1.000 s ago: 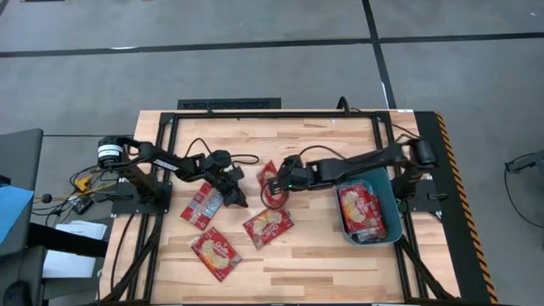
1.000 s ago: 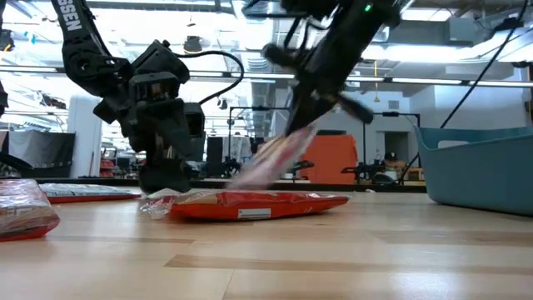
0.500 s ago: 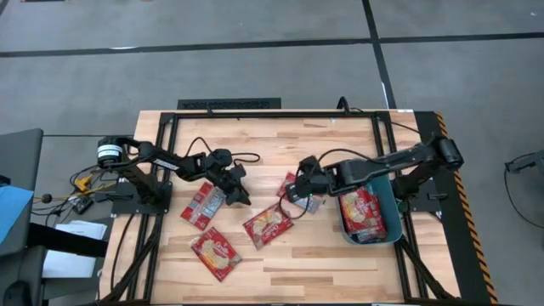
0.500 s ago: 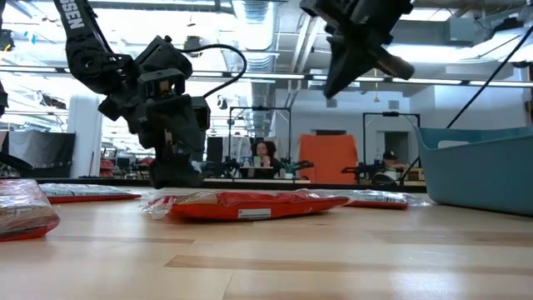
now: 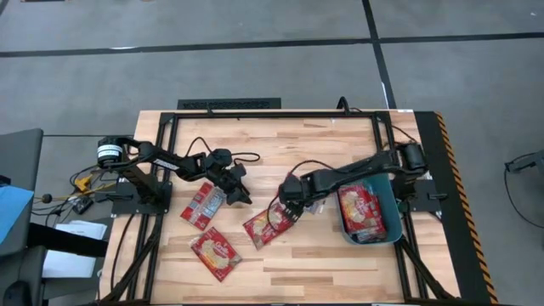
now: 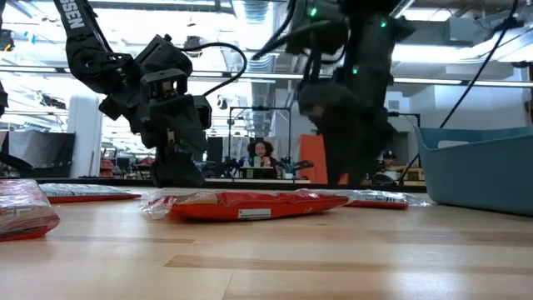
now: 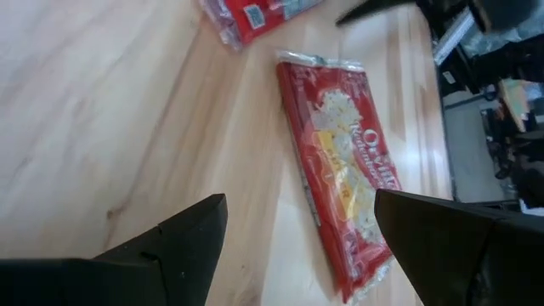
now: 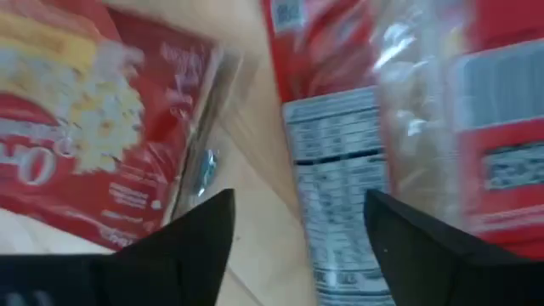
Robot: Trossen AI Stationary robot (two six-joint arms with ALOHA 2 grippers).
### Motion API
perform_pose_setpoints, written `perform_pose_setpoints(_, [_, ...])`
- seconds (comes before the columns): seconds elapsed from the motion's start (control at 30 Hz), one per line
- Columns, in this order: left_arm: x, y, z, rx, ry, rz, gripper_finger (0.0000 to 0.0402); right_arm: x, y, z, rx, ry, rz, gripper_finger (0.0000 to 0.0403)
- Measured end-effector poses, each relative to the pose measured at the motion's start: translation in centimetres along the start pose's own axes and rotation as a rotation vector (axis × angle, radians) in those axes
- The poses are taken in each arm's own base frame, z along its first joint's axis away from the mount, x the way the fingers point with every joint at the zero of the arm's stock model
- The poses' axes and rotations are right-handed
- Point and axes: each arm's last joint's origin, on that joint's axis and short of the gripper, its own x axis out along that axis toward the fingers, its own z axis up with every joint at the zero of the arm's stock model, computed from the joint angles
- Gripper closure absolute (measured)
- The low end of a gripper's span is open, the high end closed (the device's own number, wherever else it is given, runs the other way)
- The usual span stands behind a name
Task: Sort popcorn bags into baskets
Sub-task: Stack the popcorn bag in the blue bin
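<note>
High view: right gripper [image 5: 287,209] (fingers spread) over middle popcorn bag [image 5: 265,226].

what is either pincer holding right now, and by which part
Nothing is held. The right pincer is open above a popcorn bag; the left pincer is open too.

Past the left gripper [image 7: 297,225], whose two dark fingers [image 7: 183,238] stand wide apart with nothing between them, a red popcorn bag [image 7: 340,166] lies flat on the pale wooden table [image 7: 102,110]. Its yellowish-cream picture and white lettering face up. A second red packet [image 7: 251,15] shows only partly at the picture's edge, near the first but apart from it. Beyond the table's edge, dark equipment sits blurred.
</note>
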Motion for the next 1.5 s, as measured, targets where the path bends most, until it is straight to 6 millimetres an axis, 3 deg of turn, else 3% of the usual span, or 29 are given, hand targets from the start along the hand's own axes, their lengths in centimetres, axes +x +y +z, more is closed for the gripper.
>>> perform_pose_setpoints(0.27, [0.0, 0.1, -0.1, 0.004, -0.002, 0.027, 0.0111, 2.0, -0.1, -0.2, -0.029, 0.067, -0.179, 0.0103])
perform_pose_setpoints(0.5, [0.0, 0.2, -0.1, 0.001, -0.009, 0.048, 0.0111, 0.7, -0.3, -0.1, -0.067, 0.123, -0.382, 0.0149])
perform_pose_setpoints(0.67, [0.0, 0.3, -0.1, 0.005, -0.014, 0.055, 0.0111, -0.4, 0.8, 0.7, -0.189, 0.051, -0.387, 0.0178])
perform_pose_setpoints(0.9, [0.0, 0.3, -0.1, 0.008, -0.013, 0.057, 0.0111, -0.3, 1.3, 1.0, -0.272, 0.062, -0.326, 0.0190])
perform_pose_setpoints(1.07, [0.0, 0.3, -0.1, 0.019, -0.010, 0.054, 0.0111, -0.2, 1.4, 1.0, -0.288, 0.067, -0.298, 0.0175])
perform_pose_setpoints(1.33, [0.0, 0.2, -0.1, 0.019, -0.008, 0.051, 0.0111, 0.0, 0.6, 1.4, -0.266, 0.090, -0.313, 0.0117])
perform_pose_setpoints(1.5, [0.0, 0.3, -0.1, 0.020, -0.009, 0.053, 0.0111, 0.1, 0.1, 1.9, -0.275, 0.092, -0.317, 0.0111])
